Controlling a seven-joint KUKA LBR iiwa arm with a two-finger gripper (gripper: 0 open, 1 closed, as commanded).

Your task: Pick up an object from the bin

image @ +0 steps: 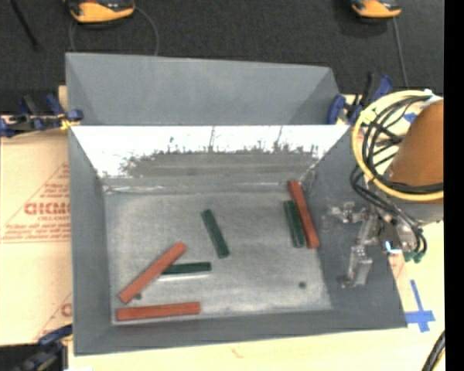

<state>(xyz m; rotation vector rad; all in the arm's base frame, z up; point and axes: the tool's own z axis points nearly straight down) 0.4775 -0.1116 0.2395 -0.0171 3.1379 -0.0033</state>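
Observation:
My gripper (pixel 348 244) hangs over the bin's right sloping wall, open, with nothing between its fingers. Closest to it, just to its left on the bin floor, a red-orange stick (pixel 303 213) lies lengthwise beside a dark green stick (pixel 294 224), the two touching side by side against the right wall. Both are apart from the gripper.
Another dark green stick (pixel 214 233) lies near the floor's middle. At the front left an orange stick (pixel 152 272) lies diagonally, with a short green stick (pixel 183 269) beside it and a red stick (pixel 158 310) along the front wall. The arm with its cables stands at the right.

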